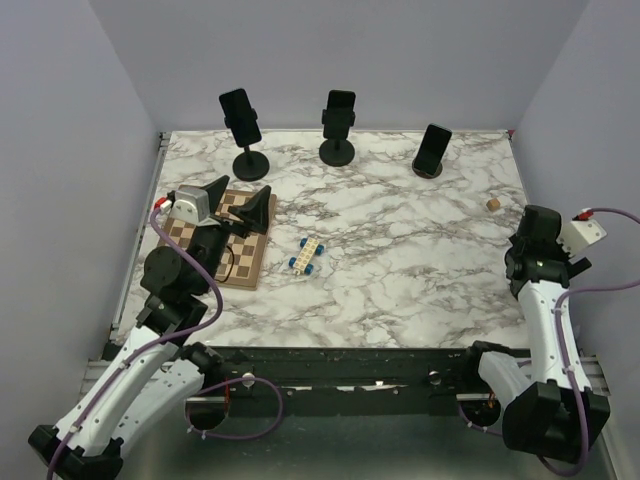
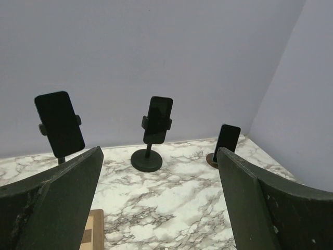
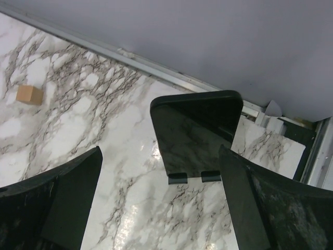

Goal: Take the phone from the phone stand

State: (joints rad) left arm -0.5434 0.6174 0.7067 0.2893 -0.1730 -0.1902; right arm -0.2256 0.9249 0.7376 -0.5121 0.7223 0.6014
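Three black phones stand at the back of the marble table. The left phone (image 1: 240,117) and middle phone (image 1: 338,113) sit on tall round-based stands (image 1: 250,163). The right phone (image 1: 433,147) leans in a low stand. All three show in the left wrist view: left (image 2: 60,124), middle (image 2: 157,120), right (image 2: 227,142). My left gripper (image 1: 238,205) is open and empty over the chessboard, well short of them (image 2: 158,208). My right gripper (image 1: 530,225) is open and empty (image 3: 158,208). Just ahead of its jaws leans a glossy black slab (image 3: 195,133) held by two small clips.
A wooden chessboard (image 1: 240,255) lies at the left under my left gripper. A blue and yellow toy car (image 1: 307,256) sits mid-table. A small wooden cube (image 1: 492,204) lies near the right edge and shows in the right wrist view (image 3: 28,94). Purple walls enclose the table.
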